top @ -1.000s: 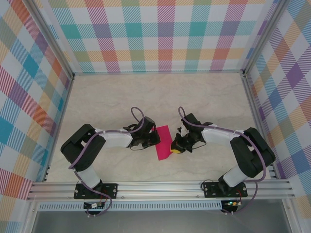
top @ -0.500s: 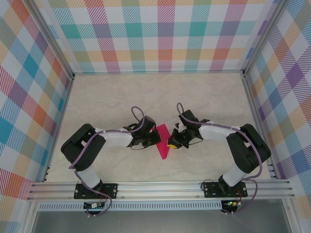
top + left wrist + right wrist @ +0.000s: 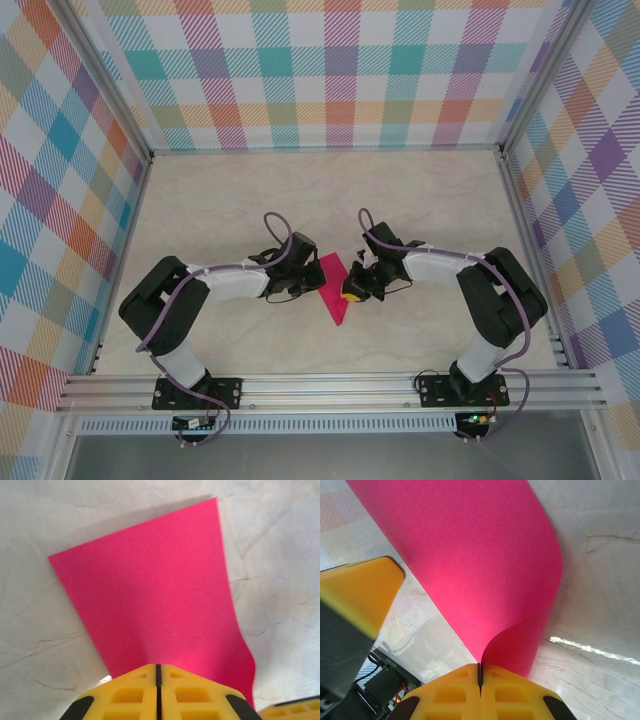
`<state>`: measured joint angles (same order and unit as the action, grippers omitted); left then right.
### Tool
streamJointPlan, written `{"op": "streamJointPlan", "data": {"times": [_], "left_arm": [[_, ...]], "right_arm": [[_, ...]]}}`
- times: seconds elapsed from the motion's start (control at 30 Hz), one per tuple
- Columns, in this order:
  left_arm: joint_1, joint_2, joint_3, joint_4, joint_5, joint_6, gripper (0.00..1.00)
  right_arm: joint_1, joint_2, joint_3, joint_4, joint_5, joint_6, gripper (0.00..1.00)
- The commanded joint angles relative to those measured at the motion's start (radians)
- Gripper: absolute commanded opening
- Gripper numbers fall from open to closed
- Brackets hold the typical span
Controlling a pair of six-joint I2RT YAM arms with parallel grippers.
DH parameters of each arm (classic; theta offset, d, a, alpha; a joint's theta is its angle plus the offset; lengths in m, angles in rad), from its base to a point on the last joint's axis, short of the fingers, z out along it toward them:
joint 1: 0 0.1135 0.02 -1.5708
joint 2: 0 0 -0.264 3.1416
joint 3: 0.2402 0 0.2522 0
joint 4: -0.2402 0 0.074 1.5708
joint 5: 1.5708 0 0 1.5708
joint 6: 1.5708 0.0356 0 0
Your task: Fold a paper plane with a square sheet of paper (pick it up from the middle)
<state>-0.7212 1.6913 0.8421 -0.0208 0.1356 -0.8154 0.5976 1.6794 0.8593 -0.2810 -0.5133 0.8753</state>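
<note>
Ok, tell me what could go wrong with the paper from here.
1. The right fingers pinch the square sheet of paper near its edge; pulling hard might tear it.
2. The sheet bows beside the right fingers, so a stray crease may form.

Top view: bright, even, diffuse light from above; colours saturated; table pale; faint soft shadows under arms at frame centre. Left wrist view: square sheet of paper sharp, soft grey shadow along its upper edge; left hand at bottom edge slightly blurred. Right wrist view: white glare streak on table at lower right; left third of frame out of focus; paper surface soft, close to lens.
</note>
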Motion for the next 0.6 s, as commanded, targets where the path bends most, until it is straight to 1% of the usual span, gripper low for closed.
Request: {"op": "streamJointPlan", "data": {"times": [0.0,0.2,0.57], "left_arm": [[0.006,0.040,0.031,-0.030,-0.018,0.021,0.08],[0.006,0.080,0.051,-0.042,-0.011,0.031,0.07],[0.007,0.091,0.057,-0.048,0.004,0.040,0.06]], "right_arm": [[0.008,0.020,0.025,-0.011,0.010,-0.015,0.02],[0.014,0.022,0.026,0.000,0.010,-0.013,0.02],[0.021,0.062,0.067,0.021,0.043,0.005,0.02]]}}
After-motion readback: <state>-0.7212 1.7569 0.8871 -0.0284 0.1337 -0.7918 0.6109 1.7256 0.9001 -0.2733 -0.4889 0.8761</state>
